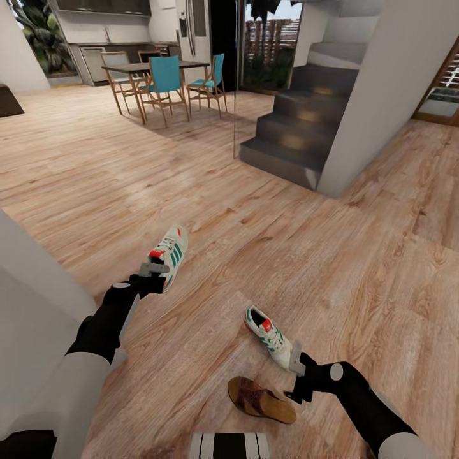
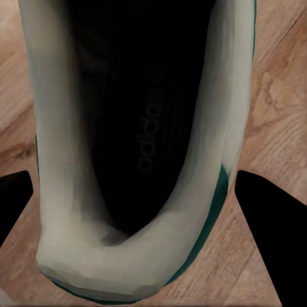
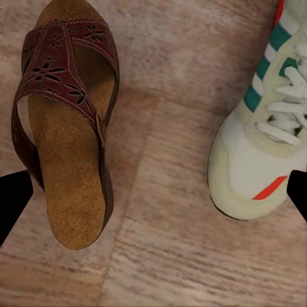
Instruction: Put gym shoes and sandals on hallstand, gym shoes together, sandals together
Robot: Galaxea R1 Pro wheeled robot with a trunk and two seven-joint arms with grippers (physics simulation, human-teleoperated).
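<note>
**Shoes on the corridor floor: handling and markings**

Sneakers first. The left end effector point(image 1: 155, 268) holds one gym shoe point(image 1: 171, 252) by the heel, off the corridor floor point(image 1: 331, 255). In the left wrist view its two dark fingertips point(image 2: 272, 211) flank the heel collar of that shoe point(image 2: 137, 153) on each side, closed on it, so it grips the shoe. The padded collar looks soft and should give under pressure. My guess is that one finger inside the opening and one outside the heel wall would hold best, the shoe being light.

The right end effector point(image 1: 297, 376) hovers over the floor, spread open and empty. In the right wrist view the second gym shoe point(image 3: 268, 134) lies beside one fingertip, and a sandal point(image 3: 67, 121) lies beside the other, bare planks between them. The sandal's footbed looks stiff and its cut-out leather strap pliable. Pinching across the sole edges seems the safest grip, though the chunky heel may make it tip.

Readable writing: "adidas" is printed on the dark insole in the left wrist view. The orange tongue label on the second shoe carries nothing legible. Only one sandal is in sight, and the hallstand is not in these pictures.
</note>
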